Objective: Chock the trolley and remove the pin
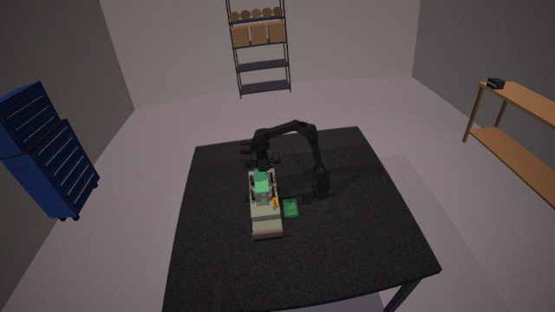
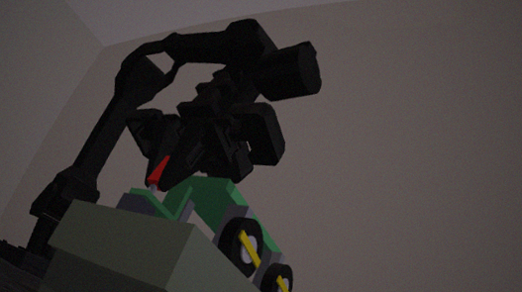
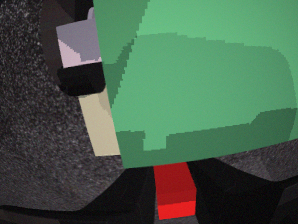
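The green-bodied trolley (image 1: 261,184) (image 2: 214,200) (image 3: 200,63) stands on the upper part of the pale ramp (image 1: 266,223) (image 2: 129,245). The red-headed stop pin (image 2: 158,172) (image 3: 174,192) stands at the trolley's uphill end. My gripper (image 1: 261,166) (image 2: 164,179) (image 3: 165,153) comes down over it, its dark fingers shut on either side of the red head. The chock's orange handle (image 1: 275,202) shows at the ramp's right edge, just downhill of the trolley's wheel; it is too small to tell whether they touch. The green tray (image 1: 290,208) lies on the table right of the ramp.
The ramp and tray sit on a dark table (image 1: 325,251), with the arm's base behind the tray. Two black wheels (image 2: 244,246) with yellow spokes show on the trolley's side. A blue tool cabinet, a shelf rack and a wooden bench stand away from the table.
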Controlling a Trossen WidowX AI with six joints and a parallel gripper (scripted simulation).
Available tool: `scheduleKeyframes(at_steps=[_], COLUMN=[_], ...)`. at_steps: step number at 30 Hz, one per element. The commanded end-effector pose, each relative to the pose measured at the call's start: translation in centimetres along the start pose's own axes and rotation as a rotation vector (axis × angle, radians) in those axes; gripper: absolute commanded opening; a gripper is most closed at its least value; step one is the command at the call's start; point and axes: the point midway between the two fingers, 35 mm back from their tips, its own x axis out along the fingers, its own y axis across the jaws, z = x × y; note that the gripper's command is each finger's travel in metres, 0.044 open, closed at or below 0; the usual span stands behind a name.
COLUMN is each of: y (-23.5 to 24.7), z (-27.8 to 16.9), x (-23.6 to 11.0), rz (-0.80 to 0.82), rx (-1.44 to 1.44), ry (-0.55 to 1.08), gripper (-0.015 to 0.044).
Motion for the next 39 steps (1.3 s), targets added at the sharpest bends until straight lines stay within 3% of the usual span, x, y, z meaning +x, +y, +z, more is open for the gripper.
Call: scheduleKeyframes(at_steps=[1, 39], y=[0.0, 0.2], z=[0.0, -0.2], x=[0.0, -2.2], rz=[-0.002, -0.001], rx=[0.001, -0.003], ry=[0.0, 0.004], gripper=[0.0005, 0.0])
